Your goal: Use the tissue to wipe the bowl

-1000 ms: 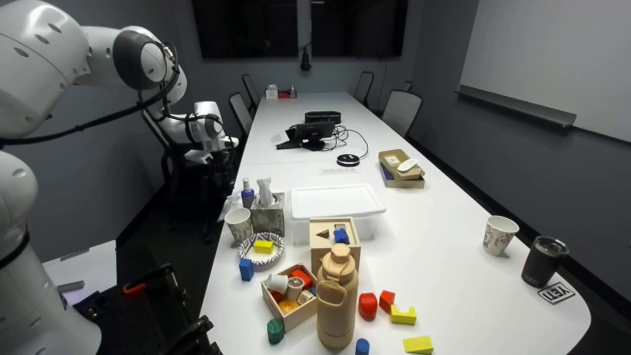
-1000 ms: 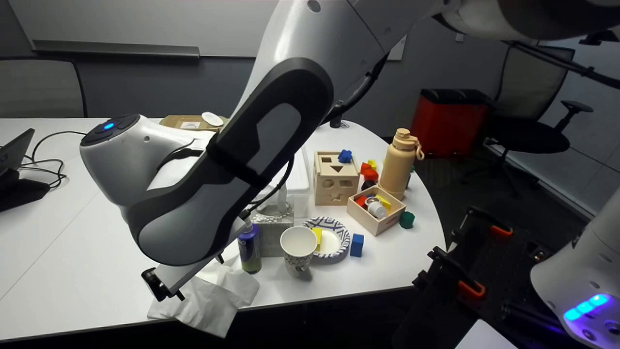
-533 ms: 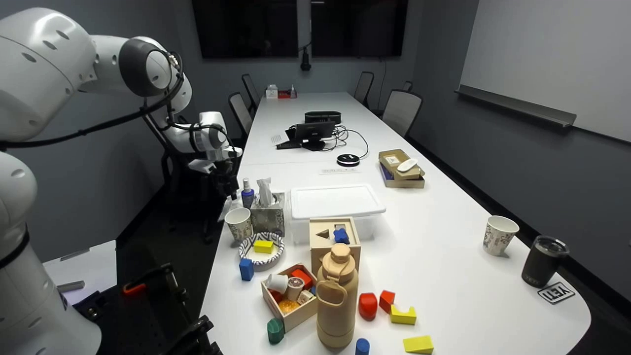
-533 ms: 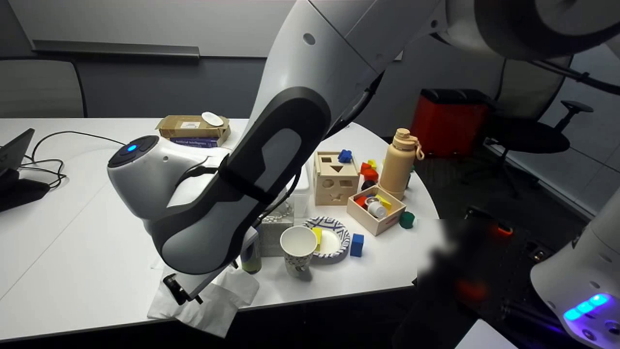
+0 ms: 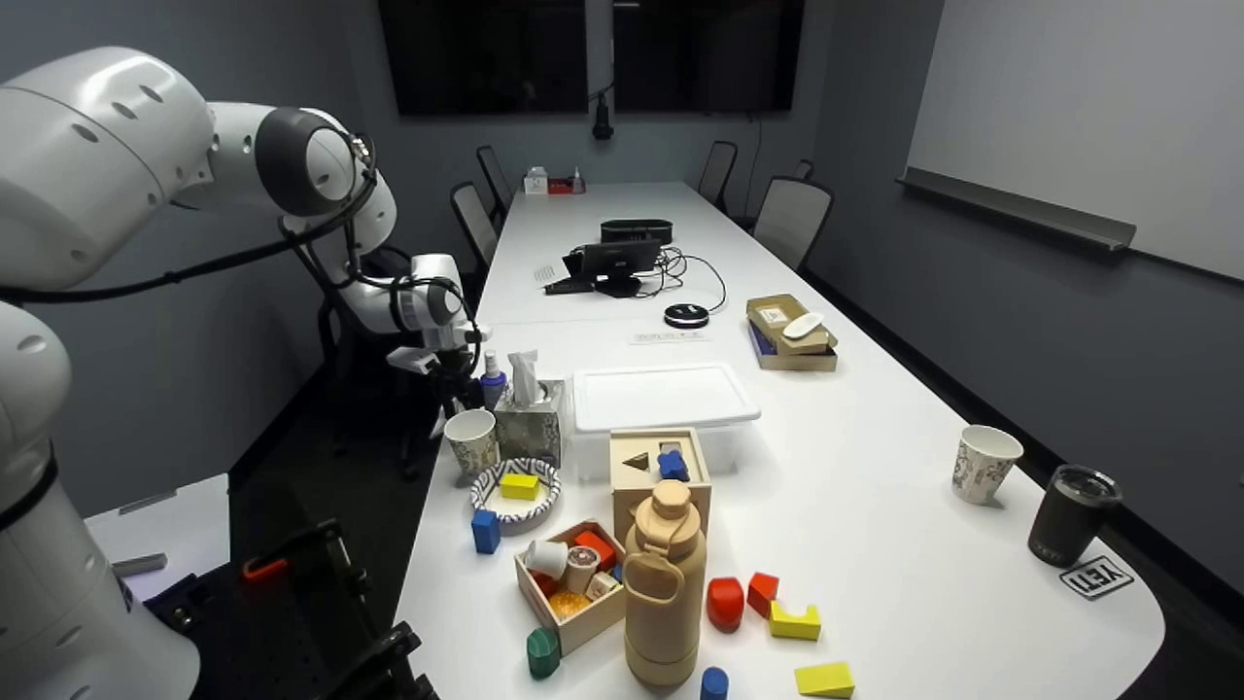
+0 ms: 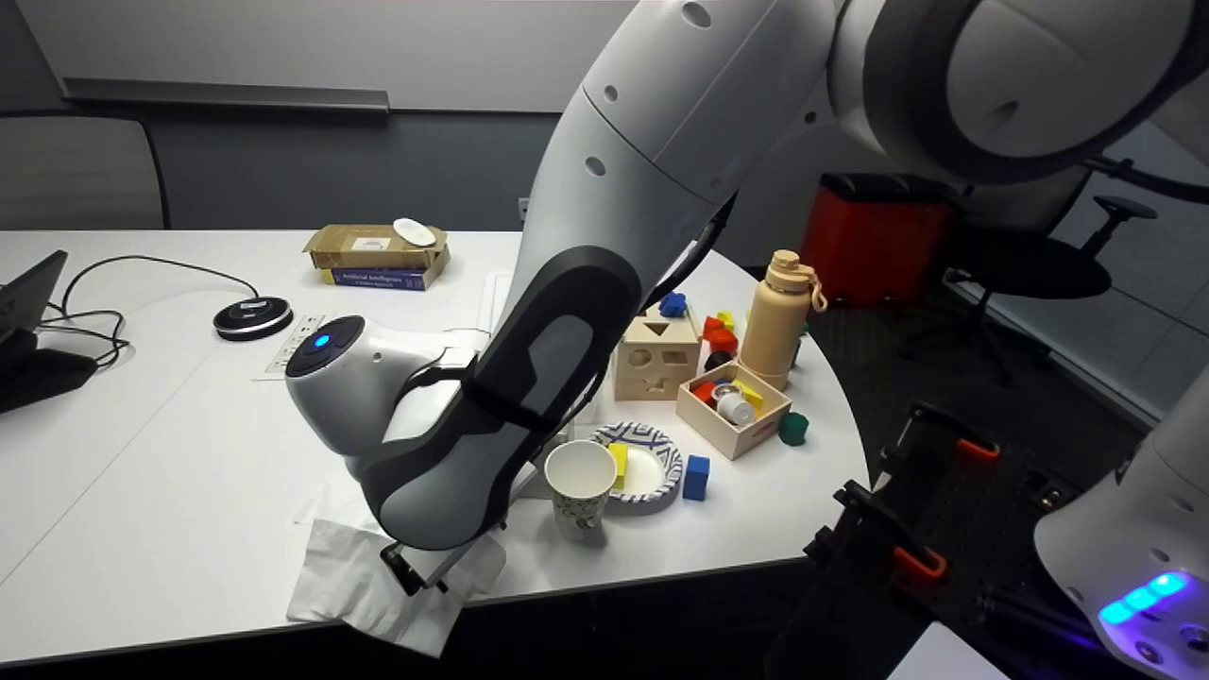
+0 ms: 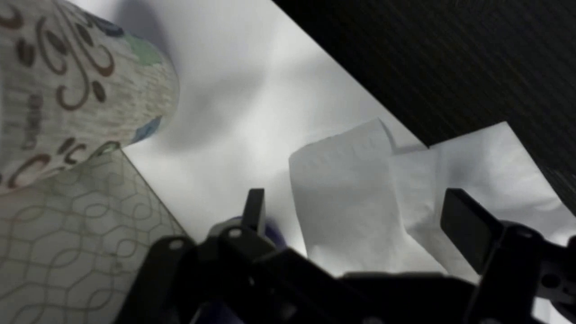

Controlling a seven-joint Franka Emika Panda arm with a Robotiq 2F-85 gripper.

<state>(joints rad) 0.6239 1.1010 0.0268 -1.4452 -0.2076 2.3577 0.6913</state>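
Note:
The tissue (image 6: 345,581) is white, creased and partly folded. It lies at the table's edge with a corner hanging over, and the arm hides part of it. My gripper (image 7: 355,193) is open, its fingers apart with the tissue (image 7: 346,193) below and between them in the wrist view. I cannot tell whether the fingertips touch it. In an exterior view the gripper (image 5: 457,384) is low behind the paper cup. The bowl (image 6: 647,472) is white with a blue patterned rim and holds a yellow block (image 5: 519,486). The bowl also shows in an exterior view (image 5: 501,507).
A paper cup (image 7: 90,99), a patterned tissue box (image 7: 90,261) and a purple spray bottle (image 5: 494,386) stand close to the gripper. A lidded tub (image 5: 661,394), a wooden shape box (image 6: 656,364) and a tan bottle (image 6: 779,316) stand farther off. The table edge (image 7: 351,81) is close.
My gripper has moved down over the tissue and towards the paper cup, still open. The spray bottle has shifted slightly towards the tissue box. The bowl has not moved.

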